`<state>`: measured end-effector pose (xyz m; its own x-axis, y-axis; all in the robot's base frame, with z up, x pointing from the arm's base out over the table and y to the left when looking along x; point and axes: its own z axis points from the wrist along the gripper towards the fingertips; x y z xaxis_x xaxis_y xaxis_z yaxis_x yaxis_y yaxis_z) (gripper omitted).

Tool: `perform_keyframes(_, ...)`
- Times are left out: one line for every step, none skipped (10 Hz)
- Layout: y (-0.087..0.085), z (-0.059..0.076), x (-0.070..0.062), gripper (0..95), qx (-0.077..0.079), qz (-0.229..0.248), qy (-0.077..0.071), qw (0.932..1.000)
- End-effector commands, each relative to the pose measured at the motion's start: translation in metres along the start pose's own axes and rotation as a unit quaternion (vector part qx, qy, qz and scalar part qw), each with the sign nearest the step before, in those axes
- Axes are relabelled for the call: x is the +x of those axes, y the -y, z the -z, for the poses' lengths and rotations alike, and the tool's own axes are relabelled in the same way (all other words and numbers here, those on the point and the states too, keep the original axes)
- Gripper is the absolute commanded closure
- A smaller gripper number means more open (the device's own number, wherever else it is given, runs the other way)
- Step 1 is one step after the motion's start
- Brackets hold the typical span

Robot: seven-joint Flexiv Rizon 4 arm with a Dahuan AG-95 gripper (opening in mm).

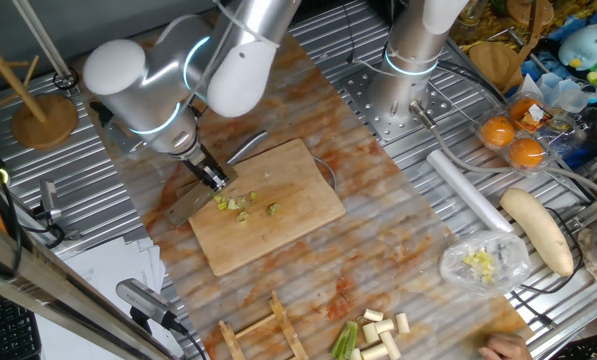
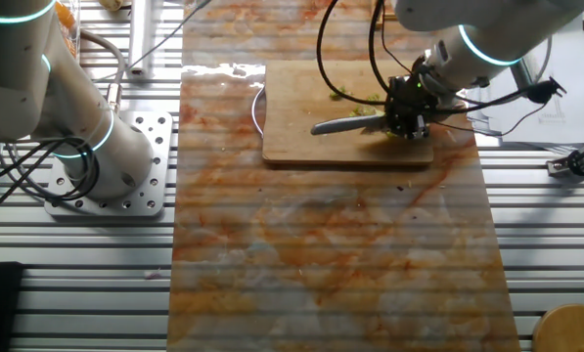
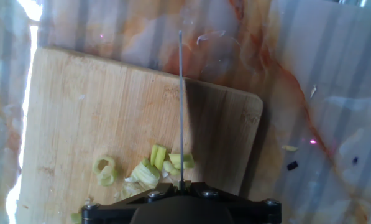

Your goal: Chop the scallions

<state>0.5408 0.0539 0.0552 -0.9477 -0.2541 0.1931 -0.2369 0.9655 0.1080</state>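
The scallions [image 3: 153, 169] lie in small pieces on the wooden board [image 3: 79, 112], under the knife [image 3: 181, 106]. The gripper [image 1: 214, 179] is clenched on the knife handle. To chop well, I think it should press the blade straight down on the biggest pieces.

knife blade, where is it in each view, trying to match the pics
One fixed view: the knife blade pokes left off the wooden board's left edge, below the gripper.
Other fixed view: blade lies on the board, left of the gripper.
Hand view: edge-on thin line mid-frame.
Shared landmark: the board.
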Motion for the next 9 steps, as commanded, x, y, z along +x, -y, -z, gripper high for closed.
perform_keyframes(0.0004, 0.0005, 0.001, 95.0, 0.014, 0.023, 0.039, 0.9989)
perform_keyframes(0.0004, 0.0005, 0.001, 95.0, 0.015, 0.02, 0.038, 0.999)
perform_keyframes(0.0004, 0.0005, 0.001, 95.0, 0.016, 0.025, 0.041, 0.9987)
perform_keyframes(0.0004, 0.0005, 0.001, 95.0, 0.01, 0.026, 0.048, 0.9984)
perform_keyframes(0.0004, 0.0005, 0.001, 95.0, 0.014, 0.016, 0.053, 0.9983)
perform_keyframes(0.0004, 0.0005, 0.001, 95.0, 0.012, 0.015, 0.057, 0.9982)
perform_keyframes(0.0004, 0.0005, 0.001, 95.0, 0.012, 0.018, 0.058, 0.9981)
perform_keyframes(0.0004, 0.0005, 0.001, 95.0, 0.011, 0.033, 0.056, 0.9978)
perform_keyframes(0.0004, 0.0005, 0.001, 95.0, 0.013, 0.04, 0.052, 0.9978)
